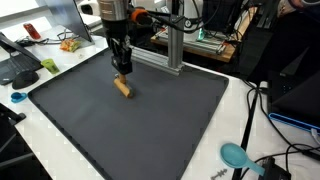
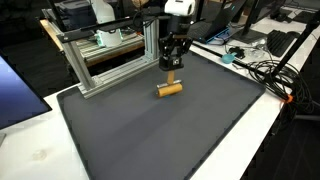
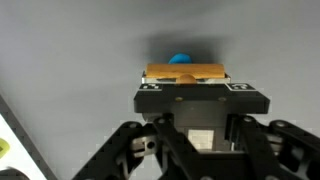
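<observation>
A: Status?
B: Grasp step, by my read. The fingers (image 1: 121, 62) are about half closed and clamped across the wooden piece (image 1: 123, 88) (in the wrist view most of the piece (image 3: 185, 73) shows beyond them).
A: Where is it?
B: Toward the back of the dark mat (image 1: 170, 115) covering the counter (image 2: 30, 150), just in front of the aluminium frame (image 2: 110, 58). Can't tell if its low end is clear of the mat, or if the weight is off.
A: Material?
B: Pale, smooth wood, short. It looks round-sided in an exterior view (image 2: 170, 88) and flat-faced from the wrist. The mat is matte and rubbery-looking. There's a small blue thing (image 3: 180, 59) just beyond the piece, too blurred to identify.
A: Next move needs?
B: My judgement: a straight vertical pull with a firm squeeze. Smooth wood could pivot or slip.
</observation>
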Controlling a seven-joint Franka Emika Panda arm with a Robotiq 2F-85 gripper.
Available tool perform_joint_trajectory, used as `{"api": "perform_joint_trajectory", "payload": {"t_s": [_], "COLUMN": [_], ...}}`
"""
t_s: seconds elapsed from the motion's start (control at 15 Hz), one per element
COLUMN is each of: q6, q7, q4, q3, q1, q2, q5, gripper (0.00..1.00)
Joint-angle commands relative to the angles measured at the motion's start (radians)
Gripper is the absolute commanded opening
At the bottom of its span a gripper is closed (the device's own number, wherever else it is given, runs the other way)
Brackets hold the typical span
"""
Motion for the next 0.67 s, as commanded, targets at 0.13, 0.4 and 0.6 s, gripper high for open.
{"api": "perform_joint_trajectory", "payload": {"t_s": [0.13, 0.4, 0.6], "q6": [-0.038, -0.046, -0.064], "q7": [-0.015, -0.037, -0.06], "q4": [-0.009, -0.008, -0.007], "q3": [0.006, 0.011, 0.017], "q1": [-0.004, -0.011, -0.017], "q2": [0.038, 0.045, 0.047], "q5": [0.031, 0.051, 0.071], "gripper": [0.23, 0.23, 0.23]}}
